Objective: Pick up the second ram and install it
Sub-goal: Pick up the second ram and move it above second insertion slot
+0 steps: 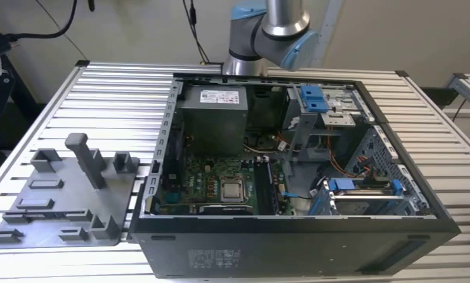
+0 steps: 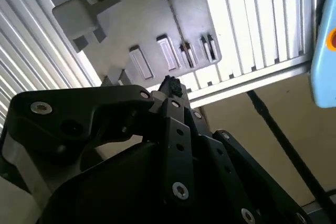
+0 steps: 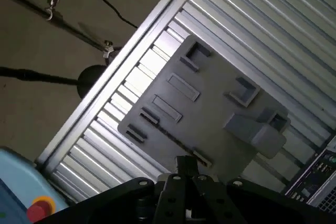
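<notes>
The second ram (image 3: 169, 132) is a thin dark strip standing on edge in a slot along one side of the grey holder plate (image 3: 210, 103). It also shows in the second wrist view as a narrow strip (image 2: 171, 4) on the same holder plate (image 2: 131, 9). My gripper (image 3: 185, 164) hangs well above the plate, shut, with nothing between its fingers; its black tip (image 2: 169, 84) shows from the side in the second wrist view. In the exterior view the holder plate (image 1: 62, 194) lies on the slatted table to the left of the open computer case (image 1: 298, 171).
Inside the case are the green motherboard (image 1: 211, 177) with a silver CPU chip (image 1: 233, 190), a grey power supply (image 1: 213, 115) and blue drive brackets (image 1: 314, 97). A tall grey post (image 1: 84, 158) rises from the holder plate. The arm's base (image 1: 270, 29) stands behind the case.
</notes>
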